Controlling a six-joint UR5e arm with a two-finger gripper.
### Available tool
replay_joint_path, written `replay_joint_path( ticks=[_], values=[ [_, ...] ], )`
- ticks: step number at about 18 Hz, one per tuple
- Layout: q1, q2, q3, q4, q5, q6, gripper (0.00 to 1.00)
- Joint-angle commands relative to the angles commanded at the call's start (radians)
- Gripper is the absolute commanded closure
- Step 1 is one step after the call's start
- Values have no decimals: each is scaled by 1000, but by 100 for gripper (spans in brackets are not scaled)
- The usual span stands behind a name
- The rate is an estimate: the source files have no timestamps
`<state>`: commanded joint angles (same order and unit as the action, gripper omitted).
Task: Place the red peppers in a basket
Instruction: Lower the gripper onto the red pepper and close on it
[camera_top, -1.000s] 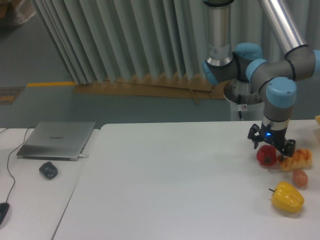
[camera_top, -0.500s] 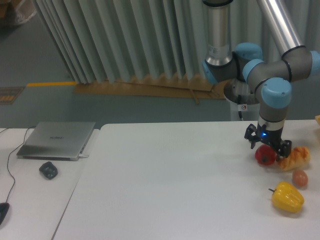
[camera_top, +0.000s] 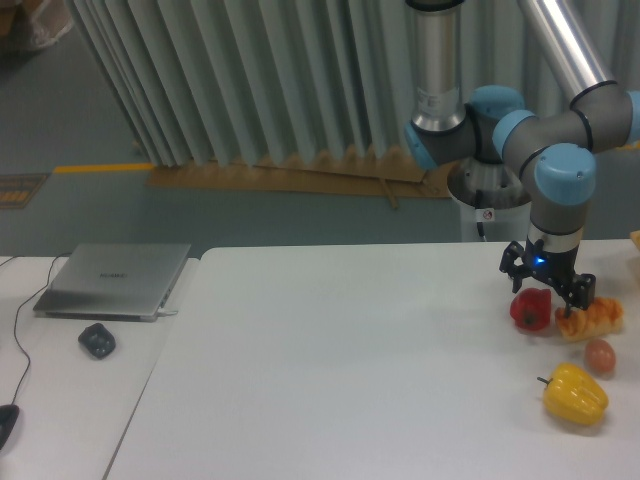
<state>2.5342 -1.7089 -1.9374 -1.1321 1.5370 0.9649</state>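
Your gripper (camera_top: 548, 290) sits over the red pepper (camera_top: 531, 309) near the right edge of the tabletop (camera_top: 330, 370).

A moment ago the jaws were a bit more to the left; now they have slid back right and up a little, and the pepper looks turned. The jaws are open, not clamped on it. The bread roll (camera_top: 592, 319) touches it, the yellow pepper (camera_top: 575, 394) lies nearer the front edge. No basket shows, so the job is just starting.

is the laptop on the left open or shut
Shut. The laptop lies flat on the table, lid down, no screen showing.
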Motion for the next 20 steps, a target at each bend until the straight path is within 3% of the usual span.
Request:
replay_joint_path(
  ticks=[17,20],
  values=[
    [-25,-18,-11,2,6,3,4],
    [-25,-23,-11,2,8,3,18]
  ],
)
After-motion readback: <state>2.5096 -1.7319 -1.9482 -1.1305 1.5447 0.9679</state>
